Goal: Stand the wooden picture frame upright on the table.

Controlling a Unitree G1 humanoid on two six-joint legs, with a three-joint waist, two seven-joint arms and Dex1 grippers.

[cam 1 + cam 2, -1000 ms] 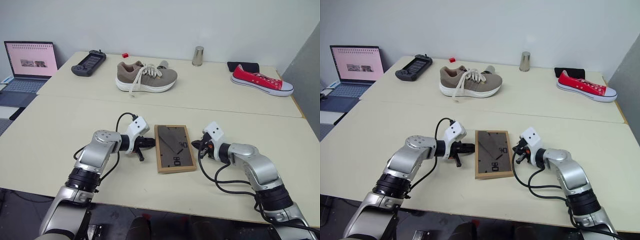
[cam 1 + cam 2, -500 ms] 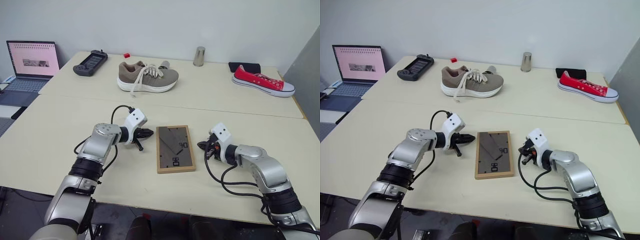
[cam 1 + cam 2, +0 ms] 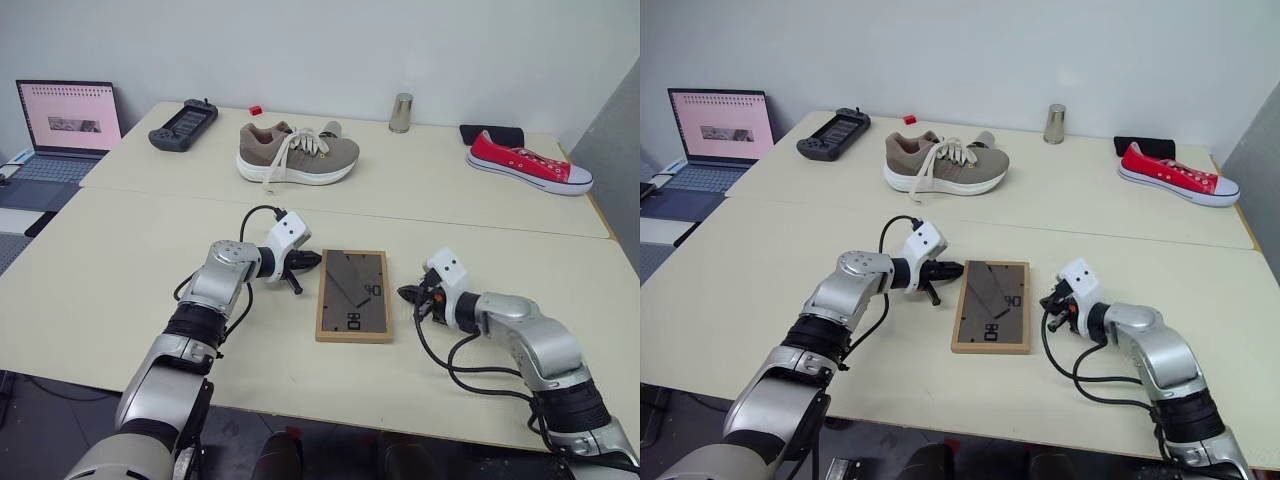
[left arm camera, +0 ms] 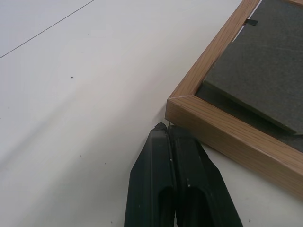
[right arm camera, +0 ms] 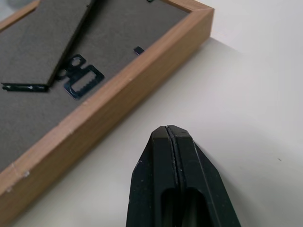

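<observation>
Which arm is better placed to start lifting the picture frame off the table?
Probably the left. Its left gripper, shut, sits right at a corner of the wooden picture frame, which lies back-up. The right gripper, also shut, stands apart from the frame's side.

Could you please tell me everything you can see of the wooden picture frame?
The wooden picture frame is a small light-wood rectangle lying flat, back up, on the pale table. Its dark grey back panel carries a folded stand and a small metal sawtooth hanger. It lies between both shut pincers: the left pincer has its tip at the far left corner, seemingly just short of touching, and the right pincer sits apart from its long edge.
</observation>
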